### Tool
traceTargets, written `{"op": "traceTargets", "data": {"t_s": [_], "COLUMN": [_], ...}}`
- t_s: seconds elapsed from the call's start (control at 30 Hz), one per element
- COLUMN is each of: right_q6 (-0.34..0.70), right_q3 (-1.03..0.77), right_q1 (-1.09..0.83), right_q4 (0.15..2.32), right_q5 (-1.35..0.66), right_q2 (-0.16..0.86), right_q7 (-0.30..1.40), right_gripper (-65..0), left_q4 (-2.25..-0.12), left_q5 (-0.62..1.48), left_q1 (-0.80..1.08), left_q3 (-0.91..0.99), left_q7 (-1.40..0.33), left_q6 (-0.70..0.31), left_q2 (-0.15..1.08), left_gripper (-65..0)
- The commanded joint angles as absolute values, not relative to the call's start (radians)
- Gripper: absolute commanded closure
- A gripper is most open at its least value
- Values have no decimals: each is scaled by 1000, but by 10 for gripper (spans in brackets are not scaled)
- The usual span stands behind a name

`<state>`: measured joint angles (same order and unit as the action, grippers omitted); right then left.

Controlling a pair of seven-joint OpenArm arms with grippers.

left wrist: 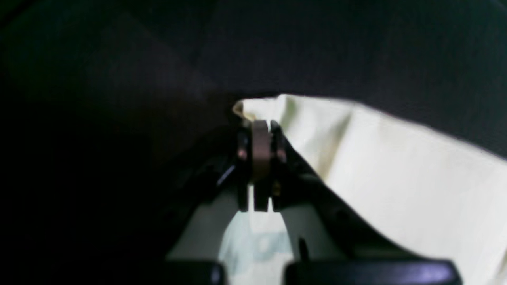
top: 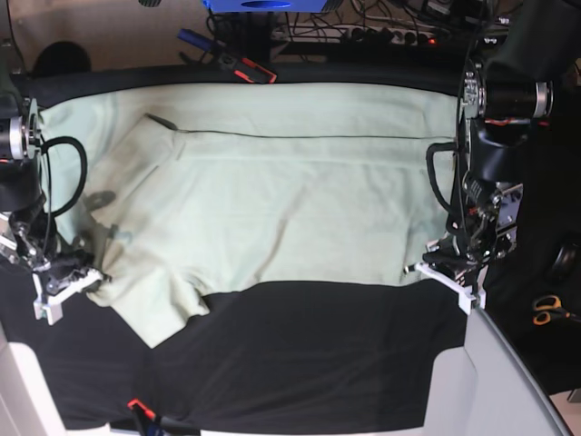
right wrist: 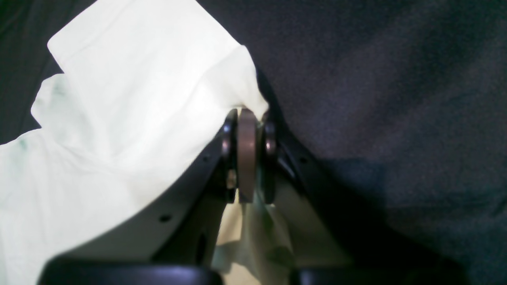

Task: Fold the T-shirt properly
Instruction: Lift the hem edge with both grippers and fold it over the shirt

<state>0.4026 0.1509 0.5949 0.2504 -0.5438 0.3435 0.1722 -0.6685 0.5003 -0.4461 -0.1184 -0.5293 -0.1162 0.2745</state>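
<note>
Base view: the T-shirt (top: pixel 272 200), pale mint green, lies spread wide across the black cloth tabletop (top: pixel 309 354), filling most of the far half. One fold line runs across it near the far edge. A short sleeve (top: pixel 154 304) sticks out toward the near side on the view's left.

My left claw (top: pixel 451 272) sits at the shirt's near corner on the view's right. My right claw (top: pixel 68 277) sits at the shirt's edge on the view's left, just beside the sleeve.

Left wrist view: my left claw (left wrist: pixel 261 126) is pressed together, pinching a corner of the T-shirt (left wrist: pixel 396 170). Fabric trails away to the right over the dark cloth; more pale fabric shows beneath the fingers.

Right wrist view: my right claw (right wrist: pixel 247 120) is likewise pressed together on a bunched edge of the T-shirt (right wrist: pixel 119 118). Fabric spreads to the left, creased, with dark cloth to the right.

Off the tabletop, orange-handled scissors (top: pixel 547 312) lie at the right edge of the base view.
</note>
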Motion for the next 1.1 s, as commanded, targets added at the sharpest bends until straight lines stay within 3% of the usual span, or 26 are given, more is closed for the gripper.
{"op": "traceTargets", "data": {"t_s": [0.0,0.3,0.53,0.77,1.07], "right_q6": [412,412,407,404,404], "right_q3": [147,65,-76,-180,-265], "right_q1": [625,547,426,340,219], "right_q4": [266,395,674,848,1006], "right_q5": [-553,-555,-550,-549,-549], "right_q2": [357,390,398,394,389], "right_q7": [145,162,374,547,650], "right_gripper": [0,0,0,0,0], "left_q4": [-727,-986,-1058,-1239,-1383], "left_q5": [509,501,504,503,503], "left_q1": [-463,-335,-257,-176,-39], "left_q3": [-111,-21,-7,-5,36], "left_q7": [-529,-627,-633,-751,-771], "left_q6": [-120,-120,-120,-120,-119], "left_q2": [298,326,332,331,329], "left_gripper": [0,0,0,0,0]}}
